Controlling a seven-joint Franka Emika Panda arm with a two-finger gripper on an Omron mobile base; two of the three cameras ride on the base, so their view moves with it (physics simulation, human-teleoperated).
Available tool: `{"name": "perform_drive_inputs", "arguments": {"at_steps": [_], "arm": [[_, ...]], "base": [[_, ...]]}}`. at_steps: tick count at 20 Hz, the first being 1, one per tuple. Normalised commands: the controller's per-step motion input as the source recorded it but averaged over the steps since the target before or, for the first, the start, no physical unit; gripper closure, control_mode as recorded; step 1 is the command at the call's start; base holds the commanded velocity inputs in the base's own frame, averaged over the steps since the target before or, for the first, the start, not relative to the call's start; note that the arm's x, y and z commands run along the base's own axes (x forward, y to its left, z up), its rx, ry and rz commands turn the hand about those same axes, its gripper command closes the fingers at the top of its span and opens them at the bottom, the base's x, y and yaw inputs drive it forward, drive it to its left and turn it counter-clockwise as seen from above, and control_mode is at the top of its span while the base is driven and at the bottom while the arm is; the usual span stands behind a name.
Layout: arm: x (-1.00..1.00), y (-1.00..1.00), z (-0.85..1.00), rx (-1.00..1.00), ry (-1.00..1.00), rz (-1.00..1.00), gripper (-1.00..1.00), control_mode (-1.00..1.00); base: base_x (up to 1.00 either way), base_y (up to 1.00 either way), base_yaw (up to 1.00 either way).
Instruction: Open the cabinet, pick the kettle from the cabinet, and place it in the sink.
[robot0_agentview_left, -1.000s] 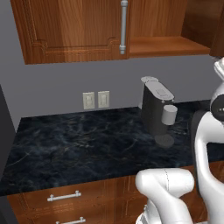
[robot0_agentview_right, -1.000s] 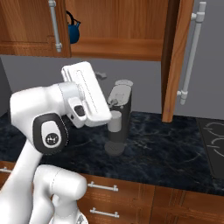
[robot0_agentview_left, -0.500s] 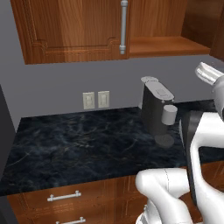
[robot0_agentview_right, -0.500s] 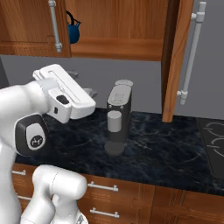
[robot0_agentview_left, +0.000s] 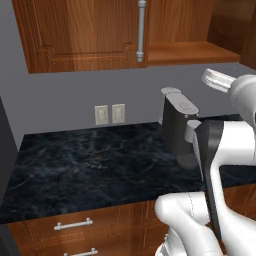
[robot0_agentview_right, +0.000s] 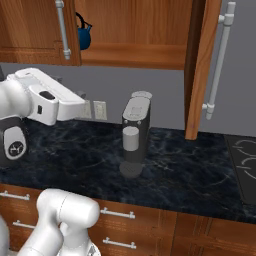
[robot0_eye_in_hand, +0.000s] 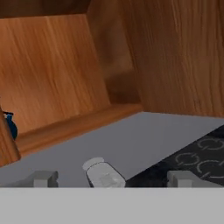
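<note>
Right base view: cabinet of glossy reddish-brown wood, right door swung open, long silver bar handles. Round dark-blue kettle sits on the cabinet shelf, partly behind the left door. Black marbled surface carries a grey coffee machine. Tool fingertips stand wide apart, empty.

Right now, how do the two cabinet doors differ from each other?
The left door is shut, flat against the cabinet; the right door stands swung out, edge toward us. The left door partly hides the kettle; the right door leaves the shelf exposed. Both are reddish wood with vertical silver handles.
</note>
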Motion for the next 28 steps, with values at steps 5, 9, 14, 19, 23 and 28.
{"name": "perform_drive_inputs", "arguments": {"at_steps": [5,9,14,19,23,28], "arm": [[0.02,0.5,0.23,-0.04,0.16,0.16,-1.0,-1.0],[0.17,0.39,0.22,-0.04,0.24,0.18,-1.0,-1.0],[0.26,0.23,0.23,0.0,0.2,0.16,-1.0,-1.0],[0.26,0.26,0.12,0.0,0.09,0.17,-1.0,-1.0],[0.28,0.29,0.0,0.0,-0.05,0.17,-1.0,-1.0],[0.34,0.32,0.0,0.0,-0.06,0.1,-1.0,-1.0]], "base": [[0.0,0.0,0.0],[0.0,0.0,0.0],[0.0,0.0,0.0],[0.0,0.0,0.0],[0.0,0.0,0.0],[0.0,0.0,0.0]]}}
